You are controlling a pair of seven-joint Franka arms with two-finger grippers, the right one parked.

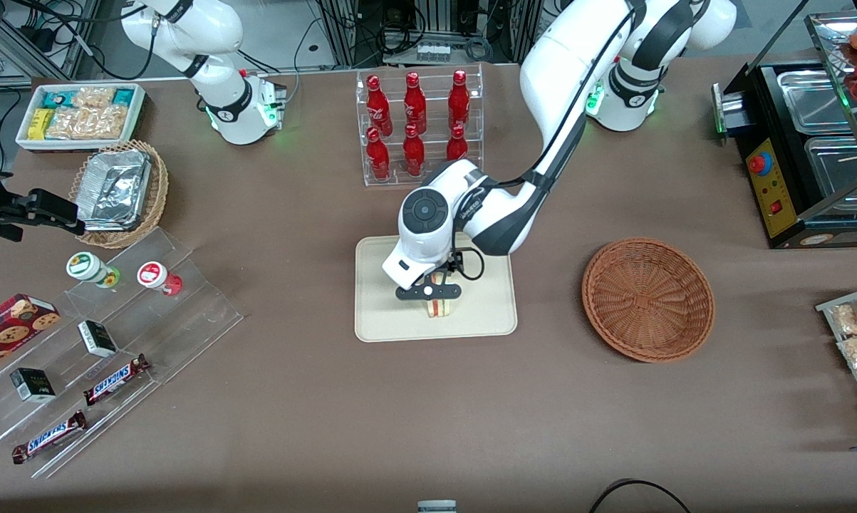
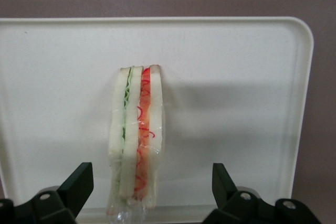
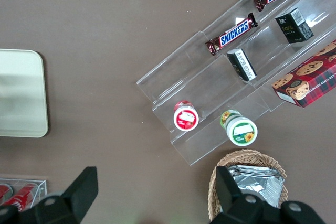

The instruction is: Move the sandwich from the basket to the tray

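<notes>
Although the arm is low over the tray point(image 1: 485, 313), the tool point(image 1: 429, 291) is released: in the wrist view its two fingers point(image 2: 79, 182) stand wide apart, and neither one touches the sandwich point(image 2: 135, 140). The sandwich stands on its edge on the tray, directly below the tool and clear of the spread fingers, with its green and red filling layers turned up toward the wrist camera. A clear wrap seems to cover it. The basket point(image 1: 647, 299) lies well apart from the tool, toward the working arm's end of the bench point(image 1: 293, 413), and I see nothing inside it.

As I judge it, the main part of the task is done, because the sandwich is out of the basket and rests on the tray. What is left is small: the tool only has to move away, being already clear of the sandwich, which stands on a narrow edge and could fall over.
</notes>
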